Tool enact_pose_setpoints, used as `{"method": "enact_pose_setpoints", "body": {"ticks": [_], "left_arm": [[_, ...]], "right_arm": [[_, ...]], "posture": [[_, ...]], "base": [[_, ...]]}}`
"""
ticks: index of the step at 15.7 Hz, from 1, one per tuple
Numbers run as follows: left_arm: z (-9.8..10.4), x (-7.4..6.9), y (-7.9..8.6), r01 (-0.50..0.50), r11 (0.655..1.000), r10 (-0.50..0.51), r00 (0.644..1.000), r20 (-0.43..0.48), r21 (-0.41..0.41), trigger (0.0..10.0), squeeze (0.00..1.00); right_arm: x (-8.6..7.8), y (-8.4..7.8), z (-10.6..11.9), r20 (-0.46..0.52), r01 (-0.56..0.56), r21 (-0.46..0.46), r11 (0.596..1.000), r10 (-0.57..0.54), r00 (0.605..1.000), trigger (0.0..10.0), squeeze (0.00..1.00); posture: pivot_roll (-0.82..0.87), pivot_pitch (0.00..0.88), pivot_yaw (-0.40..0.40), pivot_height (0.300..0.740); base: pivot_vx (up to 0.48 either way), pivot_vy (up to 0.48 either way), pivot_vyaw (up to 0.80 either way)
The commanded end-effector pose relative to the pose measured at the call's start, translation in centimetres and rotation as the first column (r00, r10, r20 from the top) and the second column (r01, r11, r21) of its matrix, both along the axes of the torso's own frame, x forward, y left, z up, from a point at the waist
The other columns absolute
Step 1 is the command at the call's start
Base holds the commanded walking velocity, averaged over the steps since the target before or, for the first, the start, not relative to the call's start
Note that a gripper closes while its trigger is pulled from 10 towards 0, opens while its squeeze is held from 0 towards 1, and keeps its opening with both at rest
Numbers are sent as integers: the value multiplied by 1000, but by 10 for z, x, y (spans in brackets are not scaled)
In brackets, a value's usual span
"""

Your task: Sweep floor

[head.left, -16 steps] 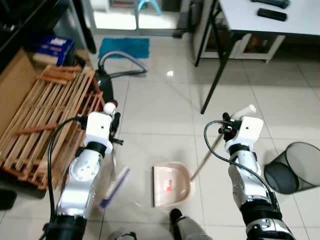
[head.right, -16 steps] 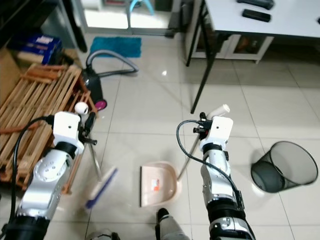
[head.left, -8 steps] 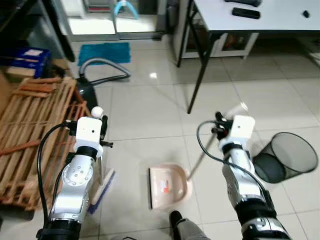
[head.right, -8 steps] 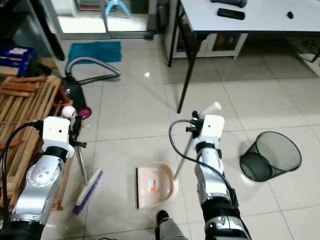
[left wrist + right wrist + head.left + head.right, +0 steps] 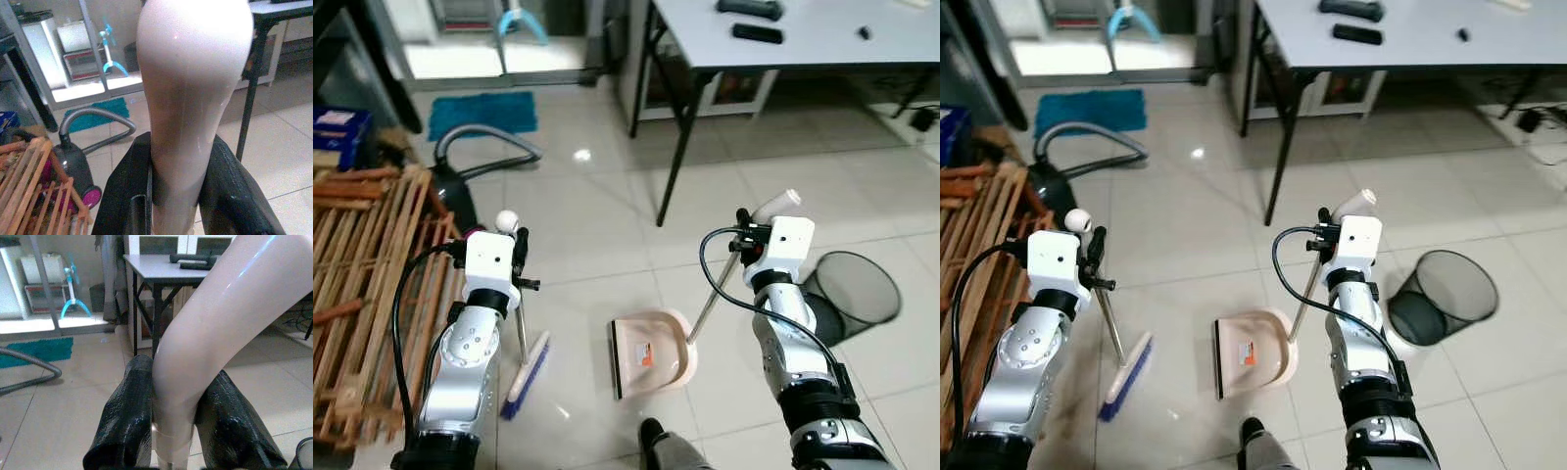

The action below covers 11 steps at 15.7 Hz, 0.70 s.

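My left gripper (image 5: 516,257) is shut on the pale handle of a broom (image 5: 521,328); its blue-bristled head (image 5: 527,376) rests on the tiled floor to my left. In the left wrist view the handle (image 5: 190,112) stands between the two black fingers (image 5: 132,196). My right gripper (image 5: 751,238) is shut on the long handle (image 5: 713,292) of a pink dustpan (image 5: 651,352), which sits on the floor between my arms with its mouth toward the broom. The right wrist view has the curved handle top (image 5: 205,338) clamped between the fingers (image 5: 128,416).
A black mesh bin (image 5: 855,286) stands on the floor to the right. A white table (image 5: 783,39) on black legs (image 5: 675,162) is ahead with two remotes on it. A vacuum cleaner (image 5: 460,191) and wooden pallets (image 5: 362,294) lie to the left.
The camera has turned right, shifting the scene left. The broom head is still on the floor by the dustpan. Both grippers keep their grip.
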State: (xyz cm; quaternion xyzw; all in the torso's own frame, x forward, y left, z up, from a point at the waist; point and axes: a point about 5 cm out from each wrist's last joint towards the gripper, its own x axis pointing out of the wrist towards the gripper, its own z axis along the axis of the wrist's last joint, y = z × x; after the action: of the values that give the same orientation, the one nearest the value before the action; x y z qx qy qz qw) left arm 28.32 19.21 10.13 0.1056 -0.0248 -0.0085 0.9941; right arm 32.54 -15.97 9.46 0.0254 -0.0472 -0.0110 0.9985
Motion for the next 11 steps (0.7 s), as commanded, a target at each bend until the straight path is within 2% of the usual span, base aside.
{"method": "enact_pose_setpoints", "body": {"ticks": [1,5,11], "left_arm": [[5,1,-5,15,1000,-15,999,34,7,10000,0],[5,3,-6,27,1000,-28,999,38,16,10000,0],[-4,3,-10,44,999,-44,999,-10,21,10000,0]], "right_arm": [[1,-4,7,27,10,-4,1000,-10,1000,10000,0],[-3,-9,1,7,29,-10,1000,-29,1000,10000,0],[-9,-18,-3,-6,65,-17,998,-65,998,10000,0]], "posture": [[78,99,-20,740],[56,98,-10,740],[41,100,-7,740]], "base": [[0,0,-800],[0,0,-800],[0,0,-800]]}}
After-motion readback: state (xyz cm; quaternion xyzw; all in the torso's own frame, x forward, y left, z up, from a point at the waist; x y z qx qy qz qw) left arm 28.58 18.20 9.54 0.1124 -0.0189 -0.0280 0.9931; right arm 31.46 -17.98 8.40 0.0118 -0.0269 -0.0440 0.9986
